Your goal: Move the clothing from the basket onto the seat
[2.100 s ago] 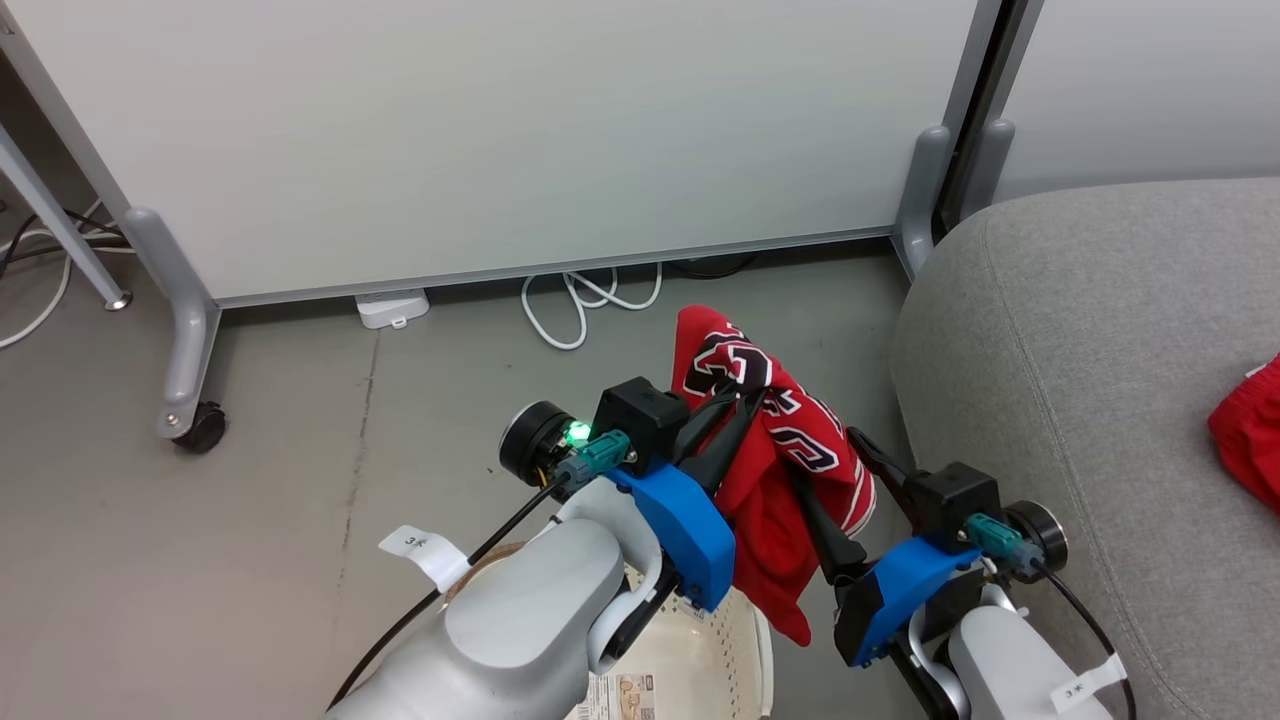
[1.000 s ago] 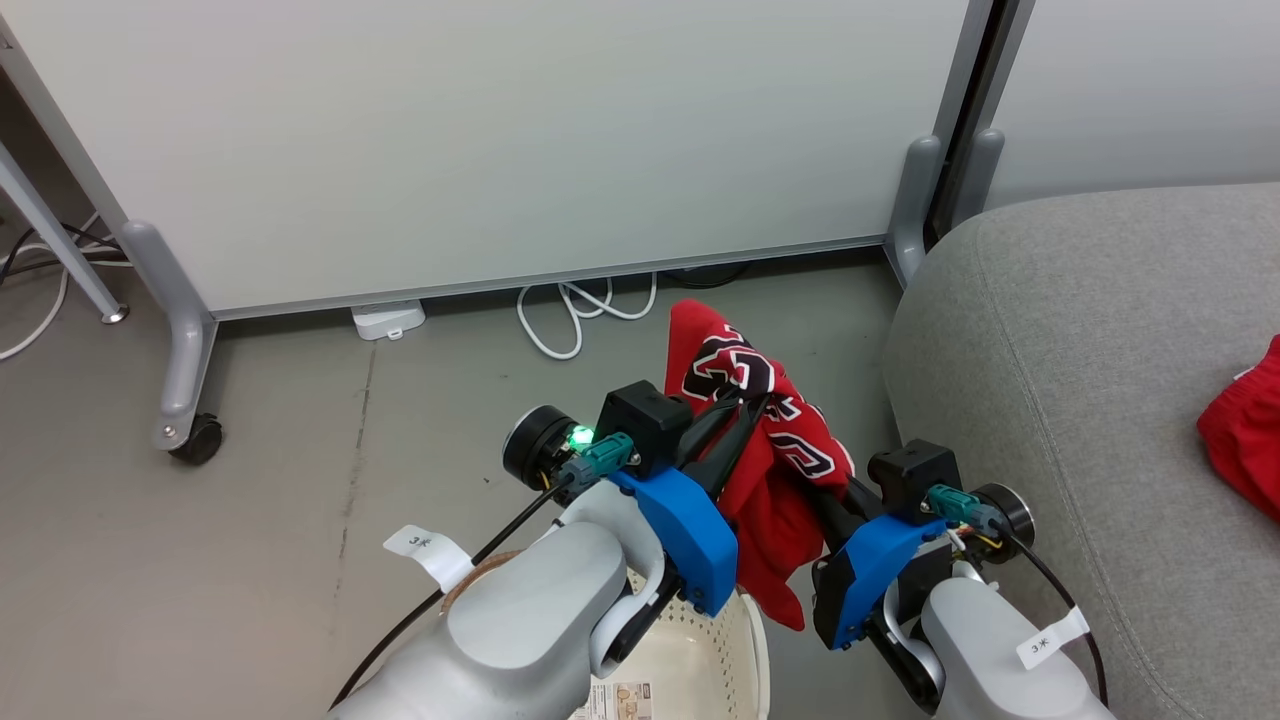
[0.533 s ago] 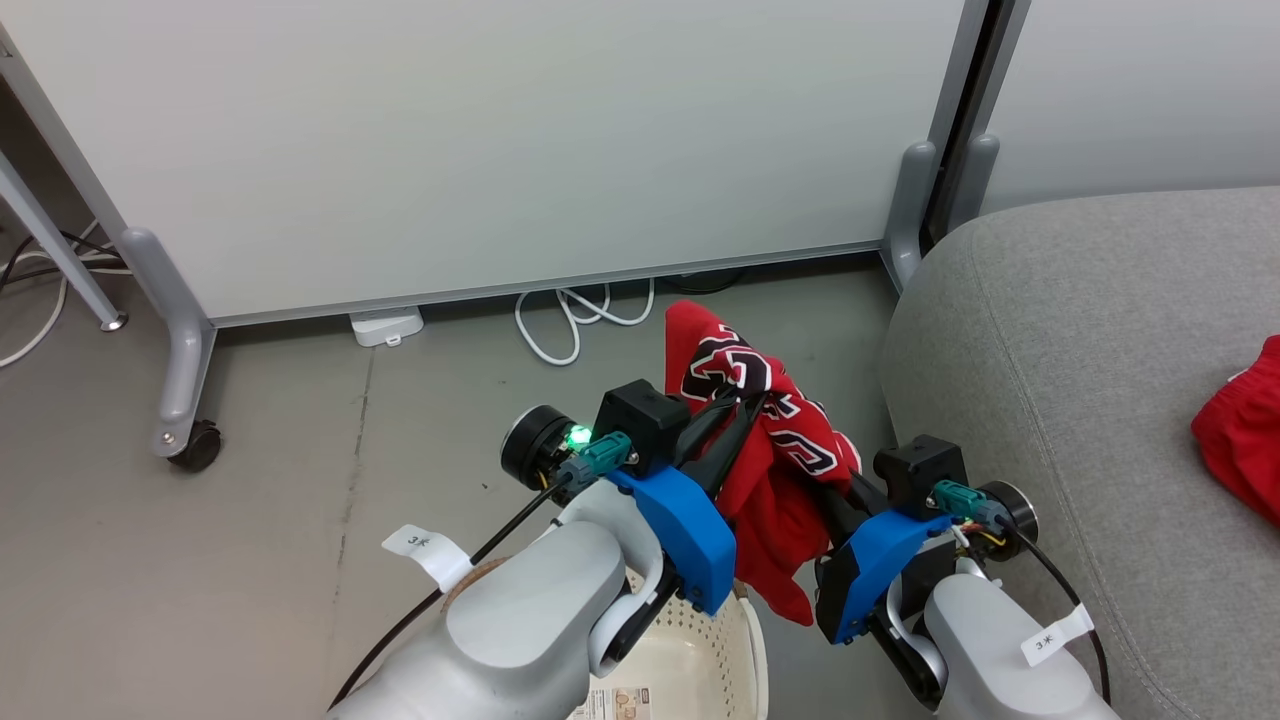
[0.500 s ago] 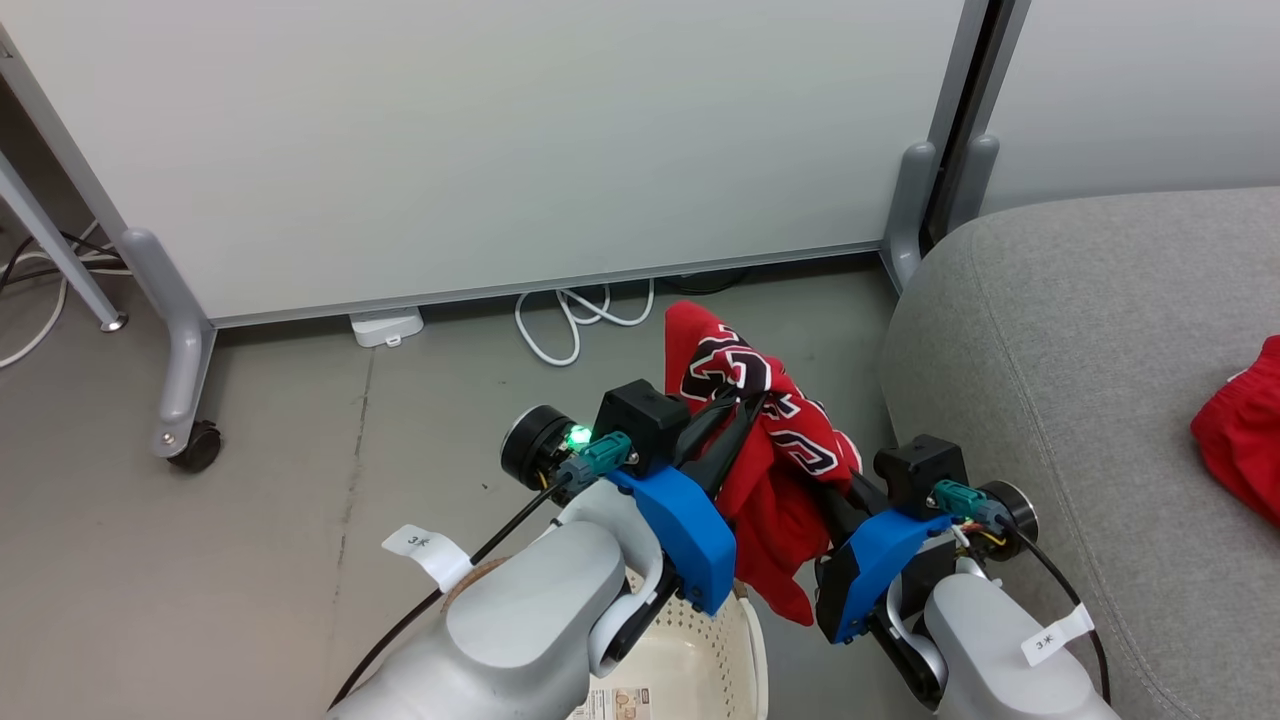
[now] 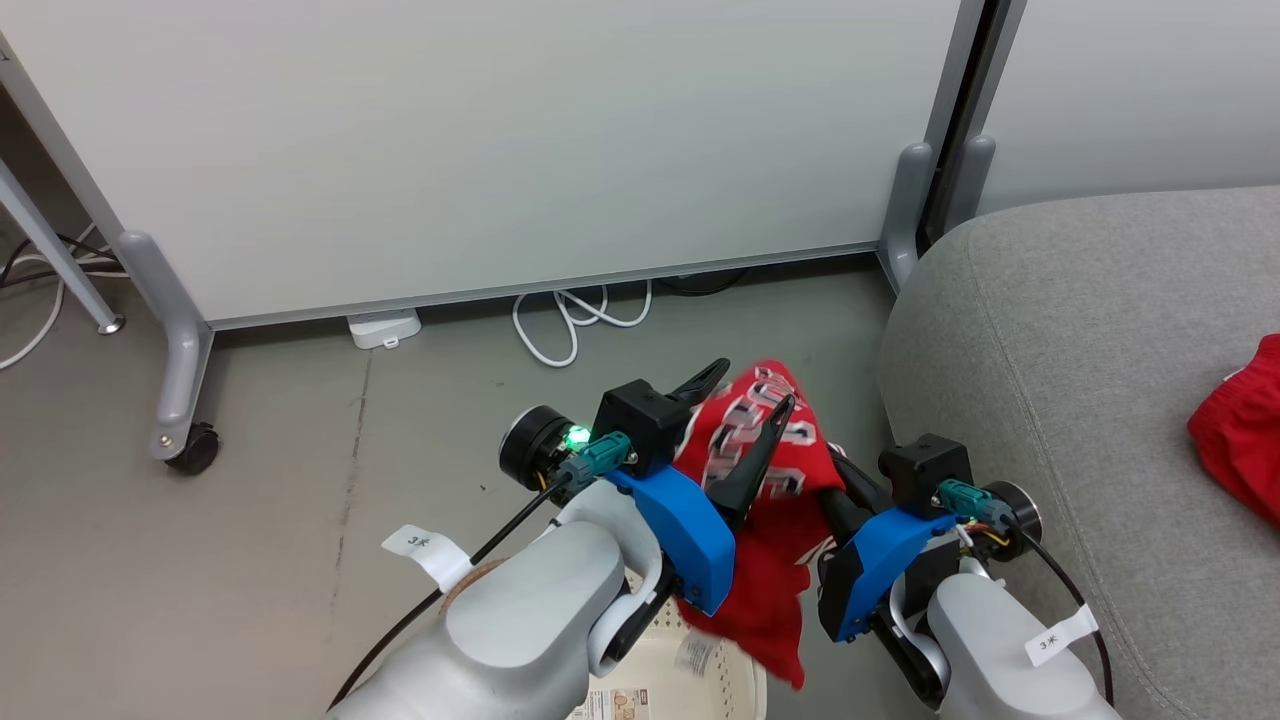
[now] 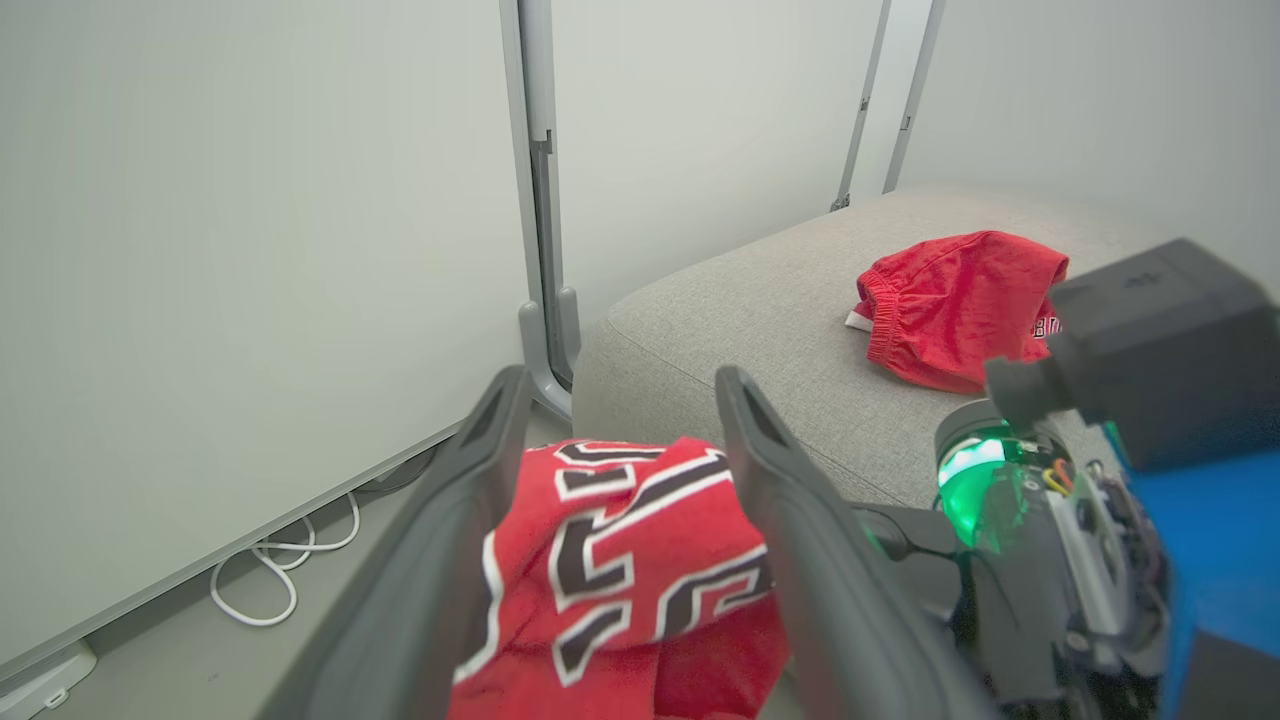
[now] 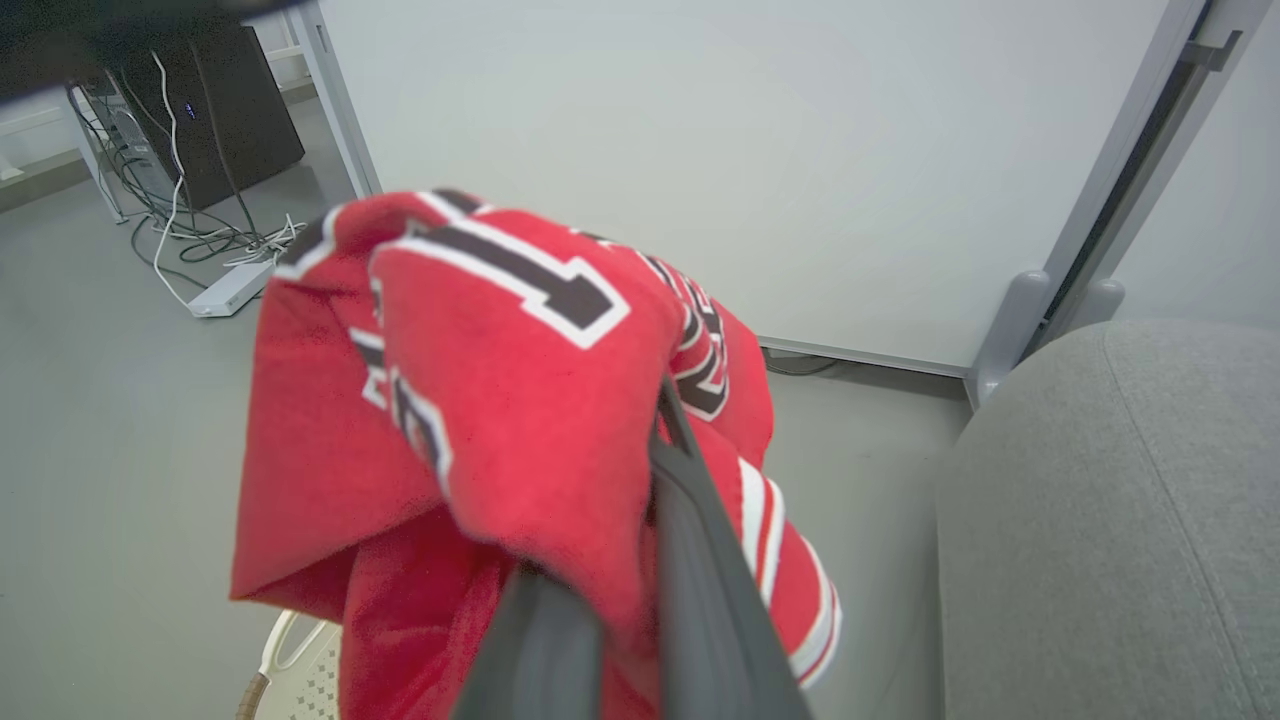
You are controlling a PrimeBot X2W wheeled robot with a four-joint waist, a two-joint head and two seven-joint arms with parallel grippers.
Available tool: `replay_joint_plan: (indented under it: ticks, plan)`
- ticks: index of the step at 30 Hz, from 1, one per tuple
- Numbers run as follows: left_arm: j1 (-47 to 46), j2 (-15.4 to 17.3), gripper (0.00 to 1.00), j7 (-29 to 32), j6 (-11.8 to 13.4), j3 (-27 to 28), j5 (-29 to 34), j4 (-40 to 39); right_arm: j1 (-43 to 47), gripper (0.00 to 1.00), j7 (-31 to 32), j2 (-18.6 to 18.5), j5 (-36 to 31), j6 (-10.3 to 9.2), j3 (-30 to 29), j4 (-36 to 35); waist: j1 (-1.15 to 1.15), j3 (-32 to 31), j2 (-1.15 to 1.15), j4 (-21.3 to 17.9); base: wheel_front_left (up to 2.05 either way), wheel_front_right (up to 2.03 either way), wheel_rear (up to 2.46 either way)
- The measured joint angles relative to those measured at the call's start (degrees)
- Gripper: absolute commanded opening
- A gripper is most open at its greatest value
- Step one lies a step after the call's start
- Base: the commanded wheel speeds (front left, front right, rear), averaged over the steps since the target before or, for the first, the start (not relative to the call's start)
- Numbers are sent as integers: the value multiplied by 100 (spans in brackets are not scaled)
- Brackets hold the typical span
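The left gripper's [image 5: 756, 385] fingers stand wide apart with the red lettered jersey [image 5: 775, 545] between them, while the right gripper's [image 7: 650, 430] fingers are clamped on that jersey, which hangs above the white basket [image 5: 752, 682] just beside the grey sofa [image 5: 1080, 330], where a second red garment [image 5: 1240, 420] lies.

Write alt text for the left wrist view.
The left gripper, jaws spread wide, frames a red garment with black-and-white lettering between its fingers. Behind, a second red garment lies on the grey sofa, with white partition panels beyond.
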Motion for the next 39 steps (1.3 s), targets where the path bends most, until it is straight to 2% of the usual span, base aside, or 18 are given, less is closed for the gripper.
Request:
replay_joint_plan:
  ticks: [8, 14, 20, 28, 39]
  plan:
    - [57, 0, 100, 0, 42, 141, 56, -65, 22, 0, 0, 0, -11, 0, -66, -24, 0, 14, 0, 10, 0, 0, 0]
    - [408, 2, 100, -1, 113, 603, 482, -400, 41, 0, 0, 0, -30, 0, -146, -70, 0, 39, 0, 15, 0, 0, 0]
    - [996, 105, 100, -1, 114, 1298, 1106, -959, 66, 0, 0, 0, -80, 0, -225, -145, 0, 79, 0, 21, 0, 0, 0]
    - [1928, 212, 100, -1, -89, 2172, 2068, -1567, 91, 0, -1, 0, -127, 0, -313, -209, 0, 122, 0, 42, 0, 0, 0]
    - [2920, 129, 100, -1, -380, 3374, 2729, -1952, 172, 0, -1, 0, -127, 0, -302, -258, 0, 61, 0, -9, 0, 0, 0]
